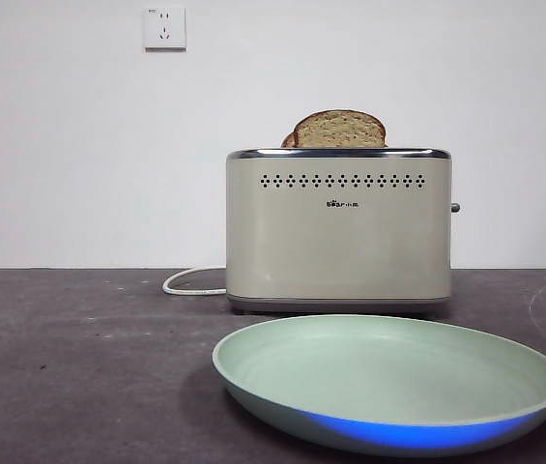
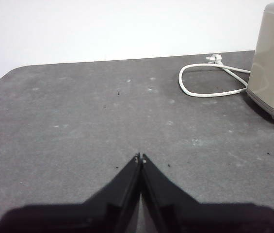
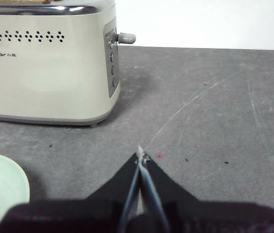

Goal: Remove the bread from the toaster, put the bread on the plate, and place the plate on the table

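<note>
The bread [image 1: 340,129] stands upright in the cream toaster [image 1: 338,232], its rounded top above the chrome rim; a second slice peeks out just behind it. The mint-green plate [image 1: 388,382] lies on the table [image 1: 79,367] in front of the toaster. My left gripper [image 2: 140,158] is shut and empty, low over bare table to the left of the toaster [image 2: 272,63]. My right gripper [image 3: 140,154] is shut and empty, low over the table to the right of the toaster [image 3: 49,63], with the plate's rim [image 3: 1,189] beside it. Neither gripper shows in the front view.
The toaster's white cord [image 1: 193,282] loops on the table at its left, also in the left wrist view [image 2: 209,82]. The toaster's lever [image 3: 125,37] sticks out of its right end. A white wall with two sockets [image 1: 164,27] stands behind.
</note>
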### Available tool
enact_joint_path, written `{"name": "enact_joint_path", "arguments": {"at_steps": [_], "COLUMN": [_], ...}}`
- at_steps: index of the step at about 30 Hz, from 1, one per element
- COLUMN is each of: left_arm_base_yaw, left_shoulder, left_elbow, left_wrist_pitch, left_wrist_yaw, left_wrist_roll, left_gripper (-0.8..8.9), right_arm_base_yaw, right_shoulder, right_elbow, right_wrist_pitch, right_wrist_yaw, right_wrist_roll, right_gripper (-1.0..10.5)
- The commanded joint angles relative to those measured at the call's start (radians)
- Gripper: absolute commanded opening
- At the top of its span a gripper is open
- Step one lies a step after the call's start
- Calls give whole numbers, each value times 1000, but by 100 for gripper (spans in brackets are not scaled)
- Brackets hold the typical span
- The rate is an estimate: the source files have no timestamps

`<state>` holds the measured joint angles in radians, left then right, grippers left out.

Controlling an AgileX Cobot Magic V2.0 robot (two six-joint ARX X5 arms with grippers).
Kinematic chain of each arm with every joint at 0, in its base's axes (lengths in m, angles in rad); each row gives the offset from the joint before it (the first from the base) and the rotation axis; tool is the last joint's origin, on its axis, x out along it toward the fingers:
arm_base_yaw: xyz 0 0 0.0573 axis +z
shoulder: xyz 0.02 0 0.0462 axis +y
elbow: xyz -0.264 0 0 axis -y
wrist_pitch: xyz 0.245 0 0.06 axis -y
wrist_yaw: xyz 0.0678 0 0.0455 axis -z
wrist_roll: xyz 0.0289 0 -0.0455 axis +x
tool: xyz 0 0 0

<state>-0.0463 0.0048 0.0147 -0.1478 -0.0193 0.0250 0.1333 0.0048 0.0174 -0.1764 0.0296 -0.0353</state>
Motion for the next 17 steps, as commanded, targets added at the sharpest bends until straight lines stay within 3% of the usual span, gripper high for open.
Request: {"name": "enact_joint_path", "arguments": {"at_steps": [1, 5, 10, 17], "left_arm_base_yaw": [2, 2, 2, 2], "left_shoulder": [-3, -3, -3, 3], "left_elbow": [-11, -10, 18, 133], "left_wrist_pitch": [5, 5, 4, -34], "left_wrist_yaw": [3, 53, 128, 217], "left_wrist_roll": [-8, -15, -105, -169], "left_gripper": [-4, -4, -7, -7], "right_arm_base_yaw": [-1, -1, 0, 0], "right_shoulder": [-3, -2, 0, 39], "right_elbow": [-11, -11, 5, 97], "right_wrist_pitch": [5, 7, 28, 25], "right_wrist_yaw": [-1, -3, -11, -85], "right_wrist_roll": [59, 212, 312, 346], "right_gripper": [2, 2, -9, -12]}}
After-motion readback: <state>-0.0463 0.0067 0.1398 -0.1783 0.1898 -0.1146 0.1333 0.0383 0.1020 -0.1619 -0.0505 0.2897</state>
